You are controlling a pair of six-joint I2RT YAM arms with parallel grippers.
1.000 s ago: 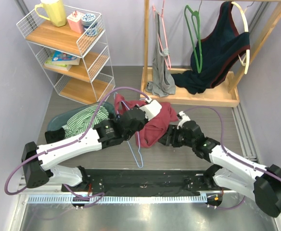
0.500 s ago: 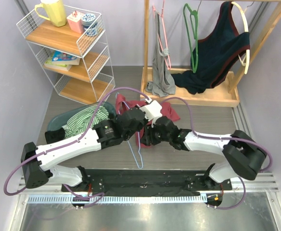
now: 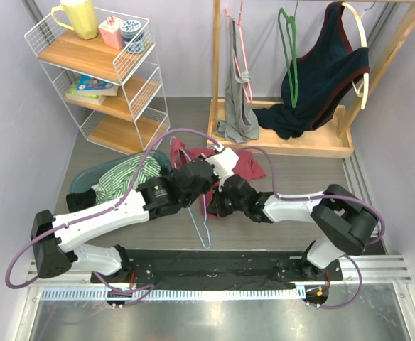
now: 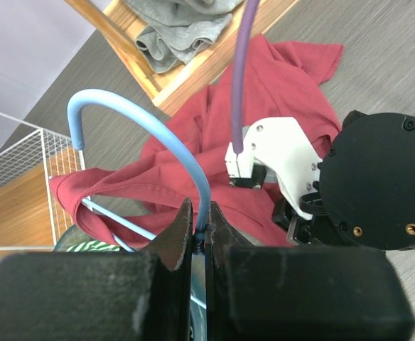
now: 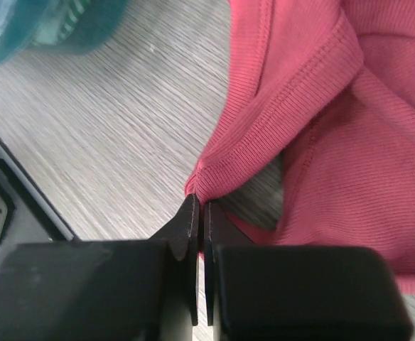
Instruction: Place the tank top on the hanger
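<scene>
Right end effector (image 5: pixel 199 207) pinches ribbed tank top (image 5: pixel 328 163) hem — bunched.

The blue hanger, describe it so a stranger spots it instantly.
In front of the wooden rack lies the maroon tank top. The hanger sticks out from it, held by the left end effector. It alone is thin, light blue; the green hanger and pink hanger hang on the rack.

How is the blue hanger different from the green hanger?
The blue hanger is pinched in the left gripper, down by the red tank top; the green hanger hangs up on the wooden rack, no gripper on it. The blue hanger looks thinner than the green hanger. Both have a hook on top.
</scene>
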